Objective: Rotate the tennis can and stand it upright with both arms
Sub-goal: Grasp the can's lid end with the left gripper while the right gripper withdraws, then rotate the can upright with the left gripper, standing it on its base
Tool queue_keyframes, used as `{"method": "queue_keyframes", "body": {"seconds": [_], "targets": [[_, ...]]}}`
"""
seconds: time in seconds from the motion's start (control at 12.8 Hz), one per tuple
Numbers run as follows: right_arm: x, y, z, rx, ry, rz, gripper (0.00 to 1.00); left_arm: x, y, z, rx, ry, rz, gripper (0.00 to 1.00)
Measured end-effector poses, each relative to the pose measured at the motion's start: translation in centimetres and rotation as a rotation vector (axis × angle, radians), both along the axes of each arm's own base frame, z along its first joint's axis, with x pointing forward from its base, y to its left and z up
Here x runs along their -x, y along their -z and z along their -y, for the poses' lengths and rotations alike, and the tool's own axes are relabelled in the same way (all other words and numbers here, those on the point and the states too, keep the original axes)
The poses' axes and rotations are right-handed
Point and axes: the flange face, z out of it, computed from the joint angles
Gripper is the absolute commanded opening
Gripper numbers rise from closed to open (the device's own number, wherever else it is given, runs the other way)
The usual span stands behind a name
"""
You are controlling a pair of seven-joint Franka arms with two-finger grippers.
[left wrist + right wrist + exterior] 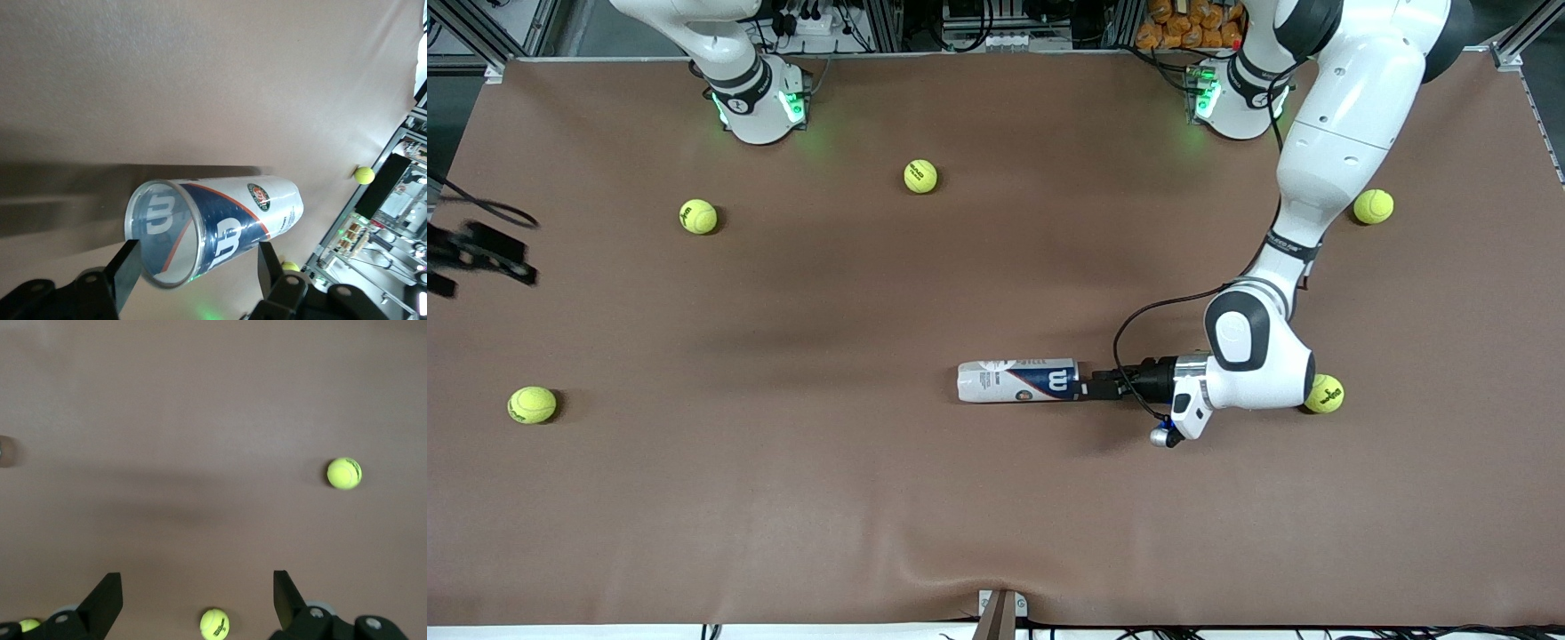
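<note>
The tennis can [1018, 380] lies on its side on the brown table, navy "W" end and silvery rim toward the left arm's end. My left gripper [1089, 388] is low at that rim end, its open fingers on either side of the can, which shows large in the left wrist view [220, 223]. There one finger [127, 267] is close by the rim and the other is at the can's side. My right gripper [471, 258] is up in the air over the table's edge at the right arm's end, open and empty [197, 583].
Several yellow-green tennis balls lie scattered: one [1324, 393] beside the left arm's wrist, one [1373, 206] near its forearm, and others [920, 176], [698, 216], [532, 404] toward the right arm's end. A cable loops from the left wrist.
</note>
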Motion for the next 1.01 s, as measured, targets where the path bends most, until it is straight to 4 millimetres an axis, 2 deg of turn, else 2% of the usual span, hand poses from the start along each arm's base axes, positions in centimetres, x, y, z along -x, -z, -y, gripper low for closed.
{"method": "queue_keyframes", "body": {"seconds": [0.16, 0.23, 0.31, 0.39, 0.55, 0.7, 0.86, 1.01], "targets": [[1.7, -1.2, -0.3, -0.012, 0.099, -0.017, 1.00, 0.2, 1.1, 0.3, 0.037, -0.037, -0.029, 0.47], [2.2, -1.5, -0.7, -0.014, 0.120, -0.022, 1.00, 0.4, 1.7, 0.4, 0.057, -0.053, -0.037, 0.34], [2.4, -1.6, -1.0, -0.014, 0.127, -0.022, 1.00, 0.6, 2.5, 0.6, 0.079, -0.066, -0.043, 0.15], [2.4, -1.7, -1.2, -0.014, 0.132, -0.022, 1.00, 0.7, 3.0, 0.7, 0.100, -0.083, -0.048, 0.04], [2.3, -1.8, -1.4, -0.014, 0.137, -0.013, 1.00, 0.7, 3.1, 1.2, 0.138, -0.118, -0.060, 0.00], [2.3, -1.9, -1.4, -0.013, 0.137, -0.011, 1.00, 0.1, 1.9, 2.2, 0.176, -0.139, -0.050, 0.00], [2.3, -1.9, -1.3, -0.012, 0.138, -0.009, 1.00, -1.3, -0.8, 2.9, 0.193, -0.130, 0.000, 0.00], [2.3, -1.9, -1.2, 0.002, 0.138, -0.006, 1.00, -2.6, -4.6, 3.0, 0.170, -0.097, 0.060, 0.00]]}}
